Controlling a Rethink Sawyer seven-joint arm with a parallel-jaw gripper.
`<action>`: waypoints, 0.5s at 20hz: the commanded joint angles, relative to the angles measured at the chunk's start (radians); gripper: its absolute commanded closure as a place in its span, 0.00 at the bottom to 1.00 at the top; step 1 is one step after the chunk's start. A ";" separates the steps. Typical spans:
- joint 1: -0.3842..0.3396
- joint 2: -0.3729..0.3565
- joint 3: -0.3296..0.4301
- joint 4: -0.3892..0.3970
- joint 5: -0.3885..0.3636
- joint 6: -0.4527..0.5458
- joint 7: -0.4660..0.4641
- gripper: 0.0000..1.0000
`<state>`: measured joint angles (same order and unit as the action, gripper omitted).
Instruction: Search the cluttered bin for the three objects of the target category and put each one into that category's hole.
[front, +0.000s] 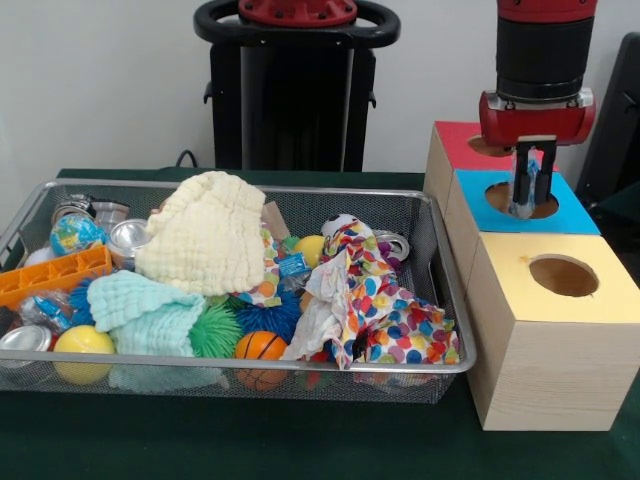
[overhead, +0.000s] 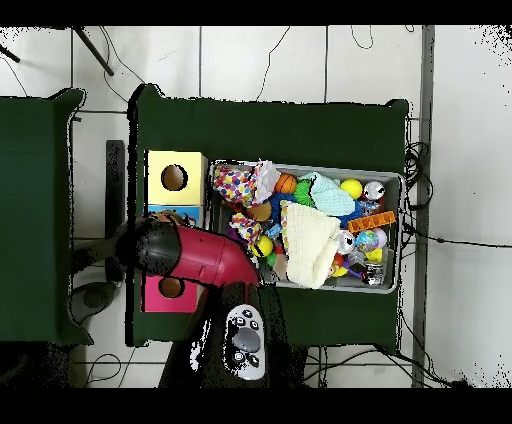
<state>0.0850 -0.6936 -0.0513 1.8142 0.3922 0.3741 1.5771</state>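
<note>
The silver wire-mesh bin (front: 200, 364) sits left of three boxes and is full of clutter; it also shows in the overhead view (overhead: 398, 180). One small blue and white packet (front: 293, 265) lies mid-bin between the cloths. My gripper (front: 532, 205) hangs straight down over the hole (front: 500, 198) of the blue-topped box (front: 578, 215), its tips at the hole's mouth. The jaws stand close together with a pale crinkly bit, seemingly a packet (front: 521, 207), at the tips. In the overhead view the red arm (overhead: 195, 255) hides the gripper and most of the blue box.
A red-topped box (front: 455, 140) stands behind the blue one, a yellow-topped box (front: 540, 330) in front. The bin holds a cream cloth (front: 205, 240), a mint cloth (front: 145, 310), a dotted cloth (front: 385, 310), an orange tray (front: 50, 278), cans (front: 128, 238) and balls (front: 83, 345).
</note>
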 joint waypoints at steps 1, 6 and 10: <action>0.005 0.046 0.035 -0.011 0.005 -0.030 0.214 1.00; 0.011 0.045 0.025 -0.018 0.005 -0.021 0.217 1.00; 0.016 0.045 0.014 -0.019 -0.002 -0.013 0.212 1.00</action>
<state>0.1009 -0.6935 -0.0563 1.8091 0.3919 0.3738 1.5771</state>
